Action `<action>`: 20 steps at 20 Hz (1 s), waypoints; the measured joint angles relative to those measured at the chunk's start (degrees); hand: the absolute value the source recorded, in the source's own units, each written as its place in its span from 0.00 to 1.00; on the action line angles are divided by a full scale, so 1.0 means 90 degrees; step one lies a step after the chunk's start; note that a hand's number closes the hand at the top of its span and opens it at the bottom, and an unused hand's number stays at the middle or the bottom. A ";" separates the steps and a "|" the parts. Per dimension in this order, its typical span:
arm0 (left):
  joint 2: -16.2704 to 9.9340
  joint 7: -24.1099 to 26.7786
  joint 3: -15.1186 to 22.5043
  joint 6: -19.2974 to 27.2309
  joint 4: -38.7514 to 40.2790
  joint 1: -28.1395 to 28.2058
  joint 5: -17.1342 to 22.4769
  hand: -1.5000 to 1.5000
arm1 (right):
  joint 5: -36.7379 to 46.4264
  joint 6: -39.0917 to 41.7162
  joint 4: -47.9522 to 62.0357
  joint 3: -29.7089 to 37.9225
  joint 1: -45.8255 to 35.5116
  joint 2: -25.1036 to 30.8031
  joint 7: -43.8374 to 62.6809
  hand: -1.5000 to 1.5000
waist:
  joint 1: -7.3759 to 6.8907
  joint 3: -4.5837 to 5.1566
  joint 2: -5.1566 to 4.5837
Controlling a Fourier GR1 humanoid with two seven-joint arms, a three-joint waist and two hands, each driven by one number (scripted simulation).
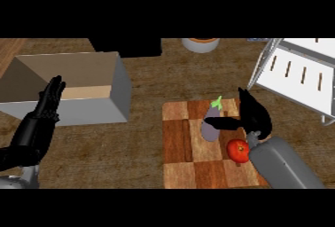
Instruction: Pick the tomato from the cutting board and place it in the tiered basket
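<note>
Nearest us, our right hand [252, 116] hovers open and empty over the cutting board [196, 170], thumb above the eggplant [211, 125]. We should shift back toward the tomato [238, 150] at the board's right edge before closing. Our left hand [47, 104] rests open.

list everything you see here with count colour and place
cutting board: 1, brown wood checks, counter centre-right
tomato: 1, red, board's right side, by the right forearm
eggplant: 1, purple with green stem, board's upper middle
basket: 1, white, tiered, upper right
box: 1, grey, open, left
pot: 1, pale with orange rim, top centre
dark object: 1, black, top, left of the pot
left hand: 1, black, open, fingers up, resting at left
right hand: 1, black, open, above the tomato, thumb over the eggplant
</note>
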State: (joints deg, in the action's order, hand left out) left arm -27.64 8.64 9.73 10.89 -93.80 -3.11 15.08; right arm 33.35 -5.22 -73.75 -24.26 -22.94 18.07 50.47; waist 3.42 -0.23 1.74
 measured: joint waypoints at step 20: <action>0.0196 0.0036 -0.0076 -0.0133 0.0059 -0.0010 -0.0141 0.50 | 0.0686 0.1330 -0.1204 -0.0205 0.0162 -0.0351 0.1917 0.00 | 0.0025 -0.0107 -0.0045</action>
State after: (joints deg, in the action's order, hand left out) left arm -25.88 8.97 9.04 9.70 -93.27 -3.20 13.81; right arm 39.52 6.75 -84.59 -26.11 -21.48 14.92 67.72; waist 3.64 -1.19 1.33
